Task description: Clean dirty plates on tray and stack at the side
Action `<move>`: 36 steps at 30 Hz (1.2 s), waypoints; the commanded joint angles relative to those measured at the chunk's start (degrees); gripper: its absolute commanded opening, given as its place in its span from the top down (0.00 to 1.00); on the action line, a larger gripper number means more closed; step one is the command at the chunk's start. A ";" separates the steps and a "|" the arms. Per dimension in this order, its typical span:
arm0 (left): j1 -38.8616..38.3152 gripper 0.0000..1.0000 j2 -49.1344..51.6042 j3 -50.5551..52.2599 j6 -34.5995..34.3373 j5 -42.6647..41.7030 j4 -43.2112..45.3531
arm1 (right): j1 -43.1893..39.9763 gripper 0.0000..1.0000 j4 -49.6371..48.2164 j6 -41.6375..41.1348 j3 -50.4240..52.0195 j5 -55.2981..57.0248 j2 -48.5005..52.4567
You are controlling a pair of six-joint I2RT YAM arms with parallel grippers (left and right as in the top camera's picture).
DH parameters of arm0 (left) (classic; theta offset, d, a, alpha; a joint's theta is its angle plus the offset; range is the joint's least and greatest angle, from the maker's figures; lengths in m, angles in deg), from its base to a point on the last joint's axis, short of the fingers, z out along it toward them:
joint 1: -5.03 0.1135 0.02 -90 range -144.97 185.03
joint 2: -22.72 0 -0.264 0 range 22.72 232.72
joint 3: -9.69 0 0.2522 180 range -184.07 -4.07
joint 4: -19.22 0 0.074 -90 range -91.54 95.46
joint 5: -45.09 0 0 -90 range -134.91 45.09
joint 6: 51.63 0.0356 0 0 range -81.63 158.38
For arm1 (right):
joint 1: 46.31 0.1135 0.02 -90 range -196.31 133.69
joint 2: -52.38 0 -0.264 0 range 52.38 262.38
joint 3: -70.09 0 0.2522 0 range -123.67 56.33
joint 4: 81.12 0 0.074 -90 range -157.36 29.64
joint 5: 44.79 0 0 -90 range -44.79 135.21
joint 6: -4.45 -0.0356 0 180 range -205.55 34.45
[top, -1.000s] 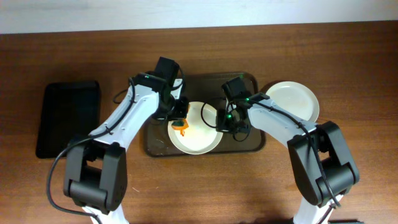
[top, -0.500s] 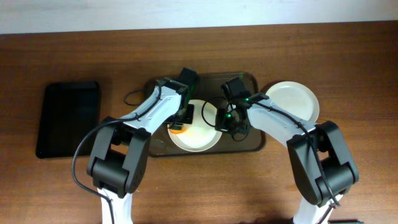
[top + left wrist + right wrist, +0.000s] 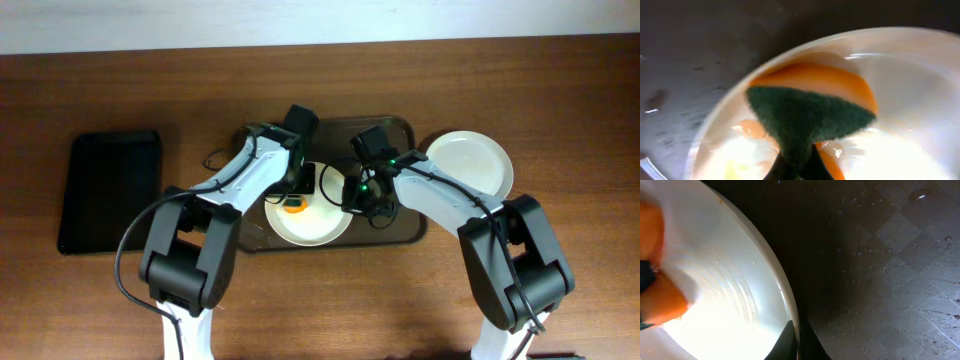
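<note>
A white plate (image 3: 312, 218) lies on the dark brown tray (image 3: 400, 232). My left gripper (image 3: 297, 192) is shut on a green and orange sponge (image 3: 807, 117) and presses it on the plate (image 3: 840, 85) near its left rim. My right gripper (image 3: 352, 196) is shut on the plate's right rim (image 3: 790, 310), one finger inside and one outside. A second white plate (image 3: 472, 162), with no smear showing, lies on the table right of the tray.
A smaller black tray (image 3: 108, 188) lies at the far left of the wooden table (image 3: 330, 300). The brown tray's floor (image 3: 890, 265) is wet with droplets. A black cable loops by the left arm (image 3: 215, 158).
My left gripper has moved down onto the plate with the sponge. The plate has shifted slightly left. My right gripper keeps its hold on the rim.
</note>
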 commanded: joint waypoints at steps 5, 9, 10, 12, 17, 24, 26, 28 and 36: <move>0.61 1.00 -0.48 -7.89 -11.17 37.31 -18.08 | -0.44 0.96 0.92 0.63 1.01 8.39 1.53; 4.09 1.00 -12.57 -12.44 -10.19 25.99 -22.21 | -0.44 0.96 8.48 5.99 -5.70 9.55 -3.08; 6.69 1.00 -15.47 -12.44 -8.31 23.65 -22.27 | -0.42 0.96 11.85 8.07 -9.68 11.28 -4.59; 16.28 1.00 -18.71 -12.44 -3.91 11.13 -24.00 | -0.26 0.96 26.69 10.51 -24.13 20.96 -5.99; 28.59 1.00 -18.53 -11.72 -2.64 1.75 -24.33 | 14.38 0.96 44.04 14.80 -45.09 65.22 -5.99; 28.63 1.00 -18.53 -11.67 -2.62 1.36 -24.06 | 26.84 0.96 43.54 19.54 -45.07 90.20 -5.66; 28.63 1.00 -18.51 -11.67 -2.62 -0.37 -23.93 | 22.88 0.96 43.17 18.99 -45.07 76.02 -5.66; 28.63 1.00 -18.51 -11.28 -1.84 -0.37 -23.30 | 11.72 0.96 43.17 13.94 -45.05 57.18 -5.64; 28.59 1.00 -18.51 -6.10 -1.75 -2.32 -17.55 | -45.53 0.96 35.74 15.82 -25.46 11.34 -5.44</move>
